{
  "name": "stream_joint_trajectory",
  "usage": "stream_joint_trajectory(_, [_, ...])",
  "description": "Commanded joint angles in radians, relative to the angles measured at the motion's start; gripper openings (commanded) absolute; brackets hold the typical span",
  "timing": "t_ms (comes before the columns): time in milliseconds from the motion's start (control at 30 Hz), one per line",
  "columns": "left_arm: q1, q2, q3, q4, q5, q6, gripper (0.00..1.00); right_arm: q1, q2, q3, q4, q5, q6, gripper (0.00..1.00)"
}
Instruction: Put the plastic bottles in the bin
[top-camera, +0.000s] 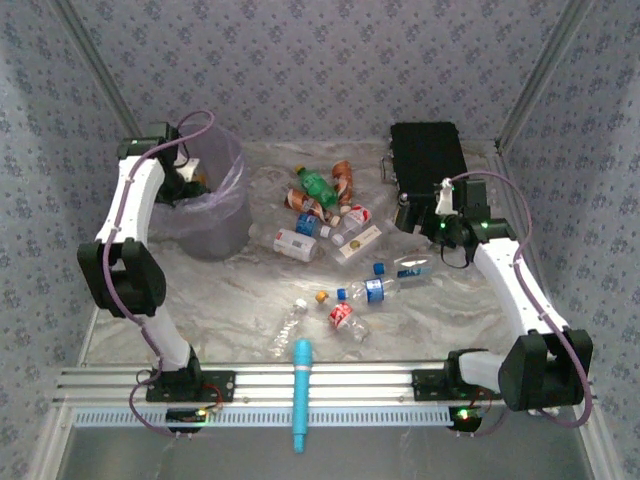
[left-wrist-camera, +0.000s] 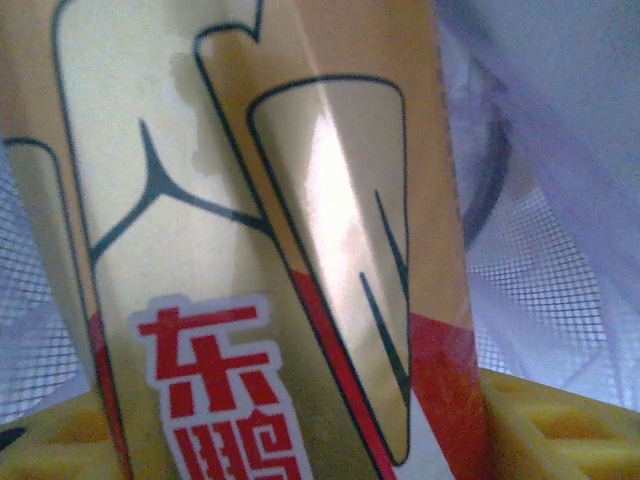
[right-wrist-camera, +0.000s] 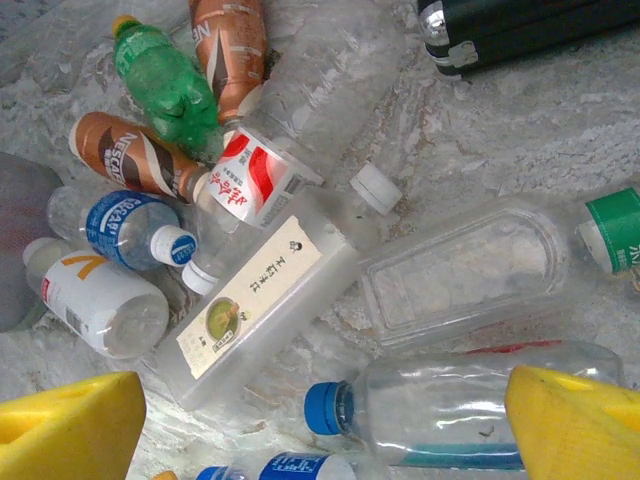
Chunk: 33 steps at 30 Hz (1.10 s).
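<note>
While the left gripper (top-camera: 190, 185) hangs at the mouth of the bin (top-camera: 228, 235) at the far left, jaws clamped on a gold-and-red-labelled bottle (left-wrist-camera: 250, 230), the right gripper (right-wrist-camera: 322, 428) hovers with jaws wide apart above the other plastic bottles (top-camera: 335, 225) scattered across the surface (top-camera: 230, 300).

Left arm stretched forward, left tool (top-camera: 192, 183) clamped on a bottle (left-wrist-camera: 250, 250), right tool (right-wrist-camera: 330, 420) tilted down, spread wide
</note>
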Motion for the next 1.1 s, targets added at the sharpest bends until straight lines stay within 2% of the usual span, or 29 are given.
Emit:
stream_joint_trajectory(0, [-0.015, 0.028, -0.029, 0.02, -0.022, 0.009, 0.07, -0.005, 0.006, -0.014, 0.004, 0.006, -0.026, 0.95])
stream_joint_trajectory(133, [-0.02, 0.05, -0.048, 0.035, -0.03, 0.01, 0.13, -0.011, 0.004, -0.016, 0.003, 0.011, -0.026, 0.95])
stream_joint_trajectory(200, [-0.02, 0.058, -0.048, 0.038, -0.029, 0.01, 0.23, -0.014, 0.002, -0.016, 0.001, 0.011, -0.027, 0.95])
stream_joint_trajectory(367, [-0.025, 0.069, -0.041, 0.034, -0.03, 0.011, 0.55, -0.019, -0.001, -0.016, -0.004, 0.011, -0.029, 0.96])
stream_joint_trajectory(500, [-0.026, 0.063, -0.034, 0.031, -0.035, 0.011, 0.69, -0.026, -0.007, -0.02, -0.006, 0.017, -0.021, 0.97])
stream_joint_trajectory(867, [-0.042, 0.051, 0.032, 0.005, -0.041, 0.006, 0.88, -0.062, -0.038, -0.032, -0.016, 0.023, 0.019, 1.0])
stream_joint_trajectory(1067, [-0.046, 0.041, 0.109, -0.021, -0.064, -0.006, 0.91, -0.09, -0.055, -0.036, -0.052, 0.066, 0.057, 1.0])
